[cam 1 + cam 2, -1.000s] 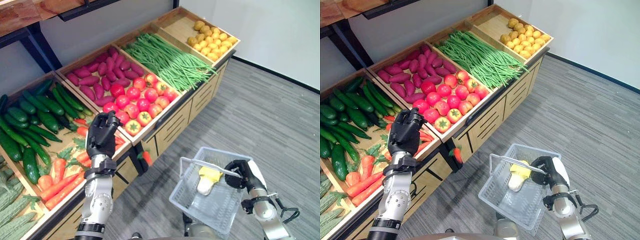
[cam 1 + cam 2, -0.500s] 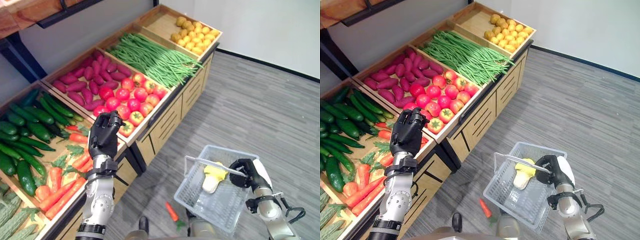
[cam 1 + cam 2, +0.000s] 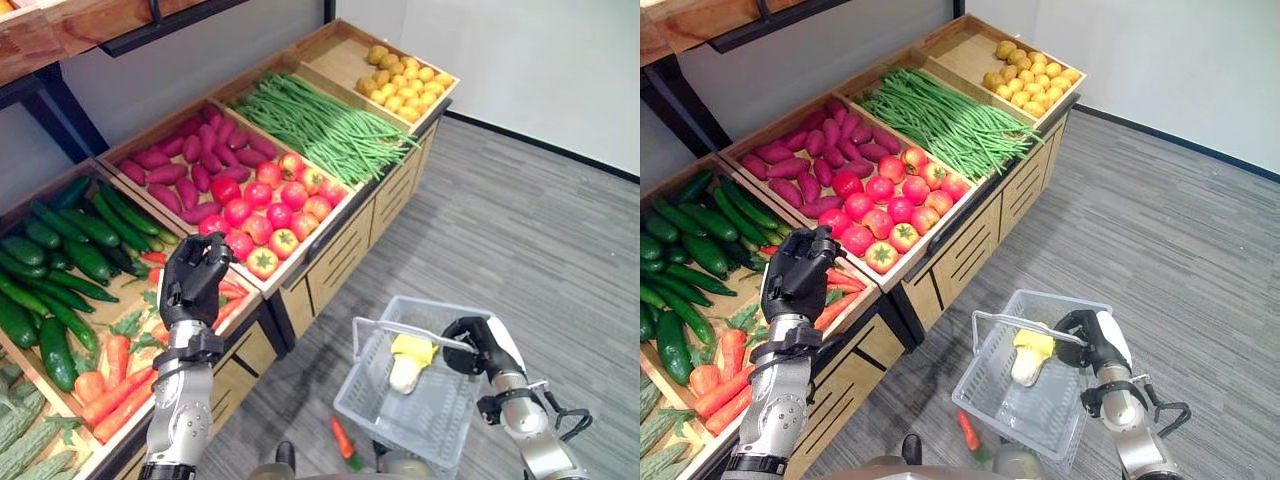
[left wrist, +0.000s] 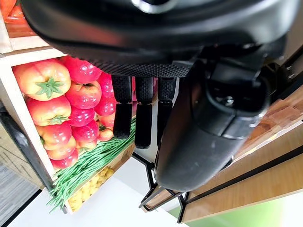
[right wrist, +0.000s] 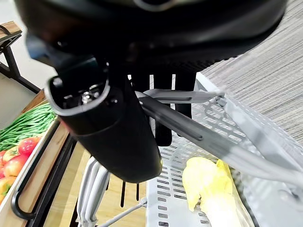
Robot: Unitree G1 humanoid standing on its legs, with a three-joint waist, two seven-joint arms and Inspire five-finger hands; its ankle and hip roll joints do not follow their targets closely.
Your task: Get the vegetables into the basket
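- The right hand (image 3: pixel 477 346) has its fingers (image 5: pixel 163 109) curled round the handle (image 5: pixel 199 135) of a pale grey plastic basket (image 3: pixel 420 415), carrying it above the grey floor (image 3: pixel 540 250).
- Inside the basket lies one yellow and white vegetable (image 3: pixel 408 360), near the middle.
- The left hand (image 3: pixel 195 280) is raised over the front edge of the wooden produce stand (image 3: pixel 345 240); its fingers (image 4: pixel 142 118) are curled in and hold nothing.
- Just beside that hand, carrots (image 3: pixel 120 385) lie in the stand's compartment, with dark green cucumbers (image 3: pixel 70 240) further back.
- The next compartment holds red tomatoes (image 3: pixel 270 205) at the front and purple sweet potatoes (image 3: pixel 180 170) behind them.
- Further along are long green beans (image 3: pixel 330 130), then small yellow potatoes (image 3: pixel 405 80) in the last compartment.
- One carrot (image 3: pixel 342 438) lies on the floor, just beside the basket's lower left corner as the head views show it.
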